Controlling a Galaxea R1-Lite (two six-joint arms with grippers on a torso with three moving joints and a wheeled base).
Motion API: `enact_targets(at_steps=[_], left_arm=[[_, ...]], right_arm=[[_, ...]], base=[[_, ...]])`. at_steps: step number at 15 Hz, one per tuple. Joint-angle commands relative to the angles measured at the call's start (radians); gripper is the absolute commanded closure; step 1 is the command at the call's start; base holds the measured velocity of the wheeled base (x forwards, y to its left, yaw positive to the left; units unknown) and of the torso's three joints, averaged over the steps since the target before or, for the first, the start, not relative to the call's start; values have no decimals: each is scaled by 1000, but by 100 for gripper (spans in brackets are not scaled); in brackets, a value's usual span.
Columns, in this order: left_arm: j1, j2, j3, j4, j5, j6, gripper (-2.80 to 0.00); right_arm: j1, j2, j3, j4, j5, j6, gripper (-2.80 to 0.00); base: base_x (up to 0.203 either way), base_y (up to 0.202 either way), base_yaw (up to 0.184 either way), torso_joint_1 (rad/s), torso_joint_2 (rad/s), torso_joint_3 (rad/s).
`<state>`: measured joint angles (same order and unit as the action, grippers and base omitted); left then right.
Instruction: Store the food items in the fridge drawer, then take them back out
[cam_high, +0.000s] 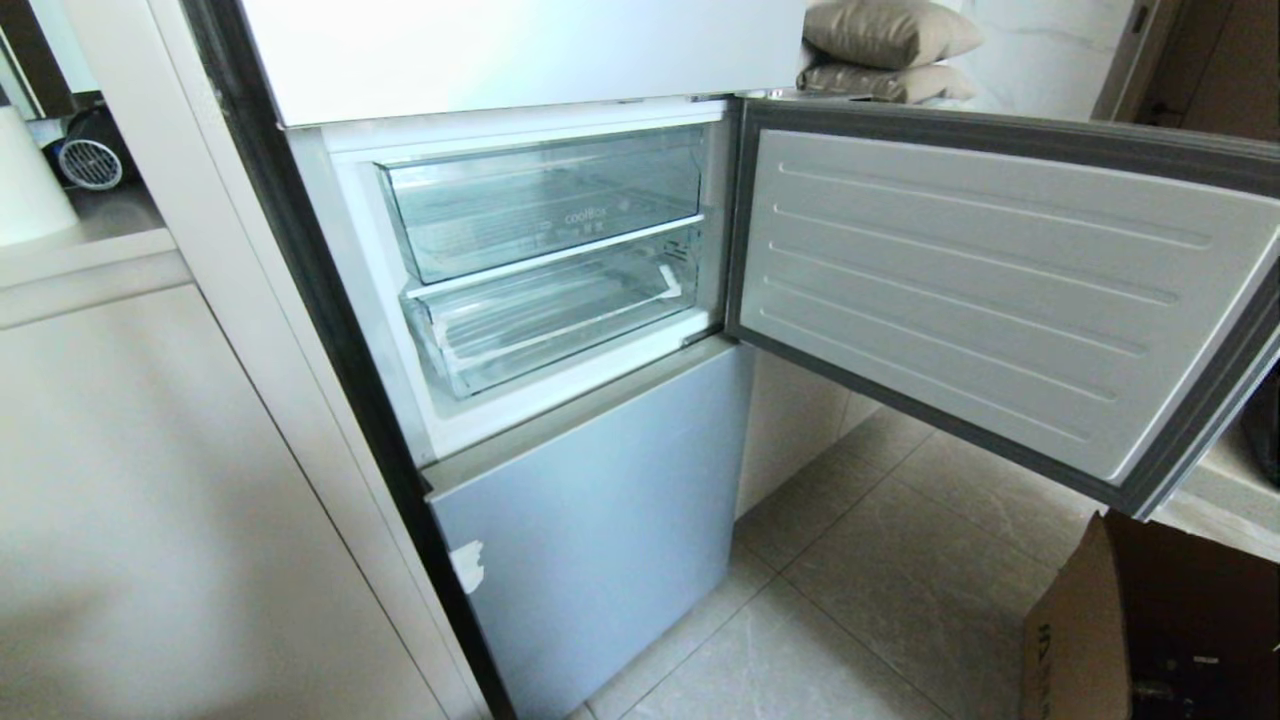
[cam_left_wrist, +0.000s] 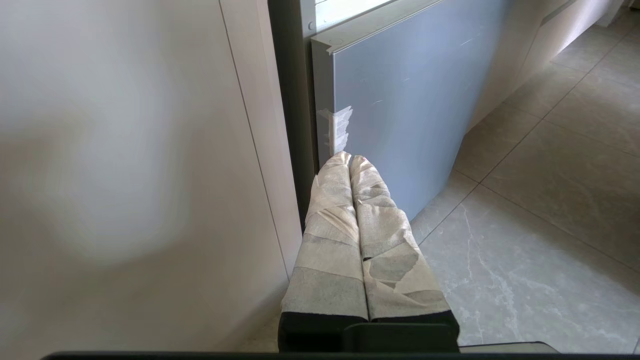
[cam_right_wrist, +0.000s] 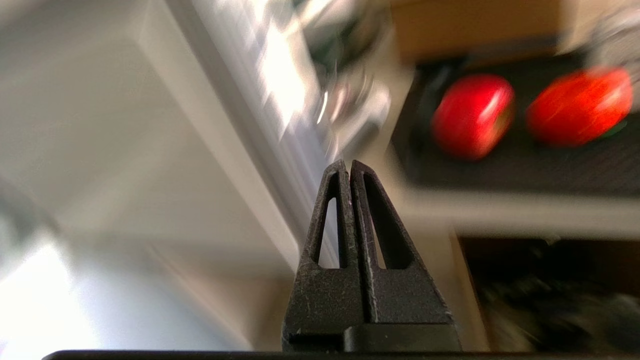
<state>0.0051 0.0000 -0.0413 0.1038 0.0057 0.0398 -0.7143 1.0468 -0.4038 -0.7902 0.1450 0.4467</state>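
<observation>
Right wrist view: with right gripper (cam_right_wrist: 350, 165) clenched empty, spread fingers before descending squarely over nearer of two food items (cam_right_wrist: 472, 116) on dark surface (cam_right_wrist: 525, 170); fridge drawer (cam_high: 545, 320) bare.

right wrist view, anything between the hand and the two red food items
Nothing is held or stands in the way. The shut right hand is apart from the food items, which sit on a dark surface past a pale ledge. Blurred.
</observation>
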Motion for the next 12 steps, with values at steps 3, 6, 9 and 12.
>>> enact_targets(at_steps=[3, 6, 9, 12], left_arm=[[1, 0, 0, 0, 2, 0, 0], [1, 0, 0, 0, 0, 0, 0], [0, 0, 1, 0, 0, 0, 0], [1, 0, 0, 0, 0, 0, 0]], right_arm=[[-85, 220, -159, -139, 20, 254, 0], [-109, 362, -220, -247, 33, 351, 0], [-114, 523, -345, -295, 65, 442, 0], [-117, 641, -471, -308, 226, 603, 0]], base=[[0, 0, 0, 0, 0, 0], [0, 0, 0, 0, 0, 0], [0, 0, 0, 0, 0, 0], [0, 0, 0, 0, 0, 0]])
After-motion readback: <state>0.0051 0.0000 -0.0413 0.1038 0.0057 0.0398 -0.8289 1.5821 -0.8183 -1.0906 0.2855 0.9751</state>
